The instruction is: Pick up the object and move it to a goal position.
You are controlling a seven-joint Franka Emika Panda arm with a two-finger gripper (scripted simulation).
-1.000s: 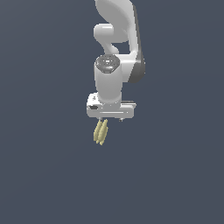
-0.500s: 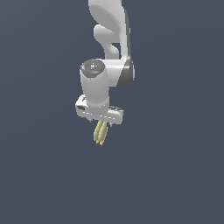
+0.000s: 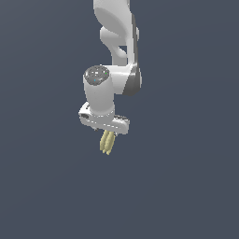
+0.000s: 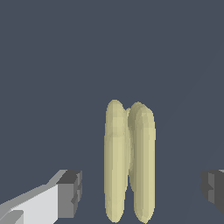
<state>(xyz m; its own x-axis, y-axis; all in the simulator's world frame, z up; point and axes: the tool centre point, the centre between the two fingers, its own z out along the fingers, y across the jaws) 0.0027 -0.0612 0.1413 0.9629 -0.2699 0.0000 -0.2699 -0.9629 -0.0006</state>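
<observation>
Yellow-green object (image 4: 129,159) between spread claw (image 4: 142,190) fingers

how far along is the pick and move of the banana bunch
Approach looks done: the gripper sits over the banana bunch. In hand: the wrist view shows the fingers apart, either side of it, not touching. Left: closing, lifting, carrying it to the goal; no goal marker is visible.

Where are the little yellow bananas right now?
The banana bunch sits just below the white gripper near the middle of the exterior view; in the wrist view it lies between the open fingers, untouched.
</observation>
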